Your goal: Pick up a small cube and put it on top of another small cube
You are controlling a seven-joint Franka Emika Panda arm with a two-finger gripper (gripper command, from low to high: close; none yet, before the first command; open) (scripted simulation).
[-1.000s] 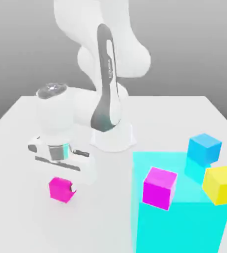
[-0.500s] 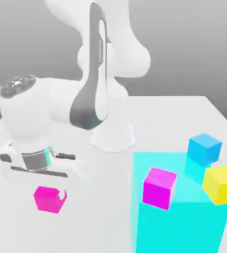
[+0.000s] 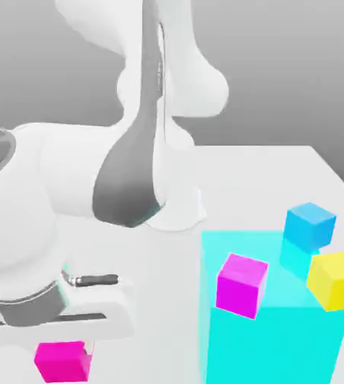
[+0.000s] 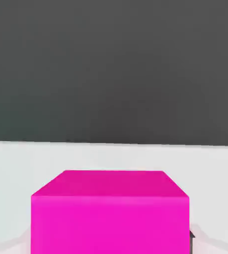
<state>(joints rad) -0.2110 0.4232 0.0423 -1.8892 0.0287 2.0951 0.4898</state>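
Observation:
A small hot-pink cube (image 3: 61, 361) hangs just under the arm's hand at the exterior view's lower left. My gripper (image 3: 68, 348) is shut on it, and the white hand above covers most of the fingers. In the hand view the same cube (image 4: 111, 211) sits close up between the jaws, above the white table (image 4: 16, 158). A second, slightly more purple magenta cube (image 3: 242, 285) rests on the big cyan block (image 3: 279, 345) at the exterior view's right.
A blue cube (image 3: 309, 225) and a yellow cube (image 3: 336, 279) stand by the cyan block's far and right sides. The arm's white base (image 3: 176, 210) stands at the middle of the white table (image 3: 279, 172). The bulky arm fills the exterior view's left.
The hand has carried the hot-pink cube from mid-table toward the exterior view's lower left, with the arm swinging closer to the camera. The other cubes have not moved.

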